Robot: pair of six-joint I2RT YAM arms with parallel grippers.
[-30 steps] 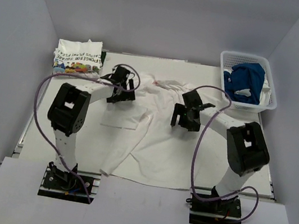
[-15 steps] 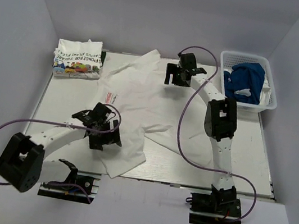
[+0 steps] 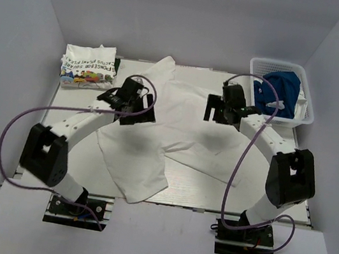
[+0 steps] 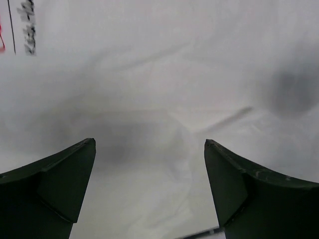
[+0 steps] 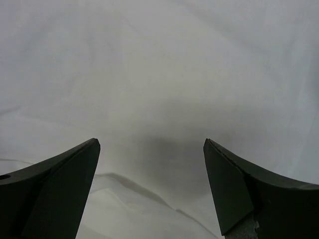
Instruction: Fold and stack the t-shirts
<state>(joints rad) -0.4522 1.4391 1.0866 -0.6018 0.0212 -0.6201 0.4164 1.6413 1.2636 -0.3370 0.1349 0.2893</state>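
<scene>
Beneath the left gripper (image 4: 149, 144), jaws spread wide and holding nothing, lies the white tee (image 3: 144, 162). A sliver of red-and-black print shows at 11 o'clock in the left wrist view. The right gripper (image 5: 149, 142) is likewise wide apart and empty, above unprinted cloth with a soft ridge at 6 o'clock. Neither gripper touches the cloth.

Seen from above, the left gripper hangs over the tee's 10 o'clock side and the right gripper over its 2 o'clock side. The tee lies mid-table, unfolded and rumpled. One corner reaches toward 12 o'clock, a lobe trails to 6 o'clock near the table (image 3: 191, 192) edge, and a flap lies doubled at 4 o'clock.

Step in hand, as judged: flattening the tee before the first fold. Each gripper should pinch a single layer at an outer edge or shoulder, not mid-panel. The two should then draw apart evenly, so that wrinkles pull out without dragging cloth off the table. Thin cotton probably bunches easily, so a low, shallow pinch is advisable.

Containers: a basket (image 3: 286, 122) at 2 o'clock on the table holds a crumpled blue tee (image 3: 278, 92), with a little white cloth beside it. At 10 o'clock a folded tee (image 3: 89, 66) with coloured print and lettering rests flat, the likely base of the stack.
</scene>
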